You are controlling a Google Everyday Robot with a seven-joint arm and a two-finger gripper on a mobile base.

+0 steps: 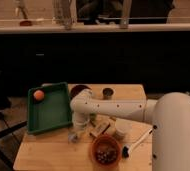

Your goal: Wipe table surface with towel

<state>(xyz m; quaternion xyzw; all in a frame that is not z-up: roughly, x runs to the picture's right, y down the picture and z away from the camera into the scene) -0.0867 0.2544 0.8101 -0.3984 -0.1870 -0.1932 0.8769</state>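
Pincer (77,132) over table (45,151), beside green tray (53,111)
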